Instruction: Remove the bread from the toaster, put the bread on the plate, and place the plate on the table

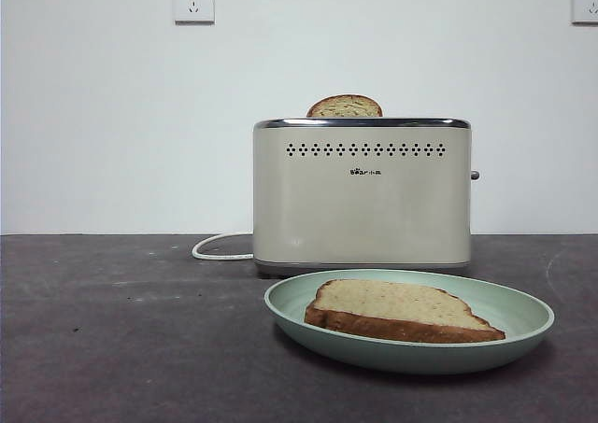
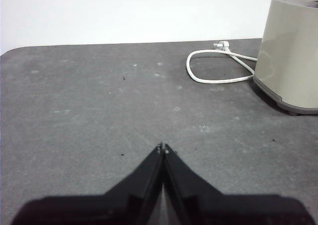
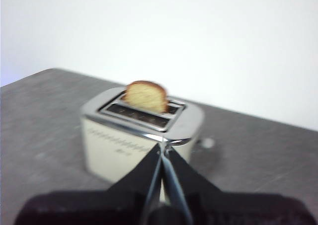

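Right gripper (image 3: 163, 148): jaws together, empty, held above and in front of the toaster (image 3: 141, 135); picture blurred. Left gripper (image 2: 163, 148): jaws together, empty, low over bare surface (image 2: 89, 115), the toaster's white cord (image 2: 213, 71) well ahead.

Toaster: cream-beige, chrome rim, upright on the surface; one bread slice in the slot (image 1: 345, 106), domed top showing above the rim.

Plate (image 1: 519, 325): pale mint-green, resting on the surface just in front of the toaster. Bread slice on the plate (image 1: 397, 308): lying flat, crust facing the front camera.

Wall sockets (image 1: 193, 1): two, high on the white wall.
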You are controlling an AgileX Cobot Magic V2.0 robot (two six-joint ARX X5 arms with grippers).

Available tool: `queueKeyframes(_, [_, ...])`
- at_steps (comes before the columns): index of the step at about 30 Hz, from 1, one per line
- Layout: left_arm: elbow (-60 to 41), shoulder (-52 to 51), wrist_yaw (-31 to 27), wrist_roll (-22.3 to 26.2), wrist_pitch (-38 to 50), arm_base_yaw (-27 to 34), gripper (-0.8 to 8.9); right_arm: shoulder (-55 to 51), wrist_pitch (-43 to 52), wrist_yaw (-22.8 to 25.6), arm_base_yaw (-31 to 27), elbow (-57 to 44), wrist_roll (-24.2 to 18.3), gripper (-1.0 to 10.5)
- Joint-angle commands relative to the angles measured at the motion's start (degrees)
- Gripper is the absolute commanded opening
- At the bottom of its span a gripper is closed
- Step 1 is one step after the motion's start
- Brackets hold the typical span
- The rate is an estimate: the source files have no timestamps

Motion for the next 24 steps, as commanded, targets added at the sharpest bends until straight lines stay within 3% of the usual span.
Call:
queueKeyframes(1, [-0.68,-0.22,-0.2,-0.37,0.24,0.2,-0.04,-3.69,5.33,2.4,-1.4,-7.21,-0.22,0.0])
queueKeyframes(6, [-0.68,-0.22,-0.2,-0.37,0.26,0.2,-0.04,-11.8,16.11,3.69,-2.1,-23.12,-0.15,0.0])
queueKeyframes(12, [-0.68,-0.22,-0.2,-0.37,0.24,0.2,-0.04,-19.26,22.32,3.69,-1.9,-37.44,0.35,0.0])
queueKeyframes(19, [-0.68,-0.22,-0.2,-0.37,0.24,0.2,-0.04,-23.41,23.45,4.2,-1.31,-44.83,2.23,0.0])
queueKeyframes(24, [-0.68,-0.22,-0.2,-0.37,0.24,0.2,-0.04,-25.16,23.82,9.05,0.0,-47.47,4.55,0.0])
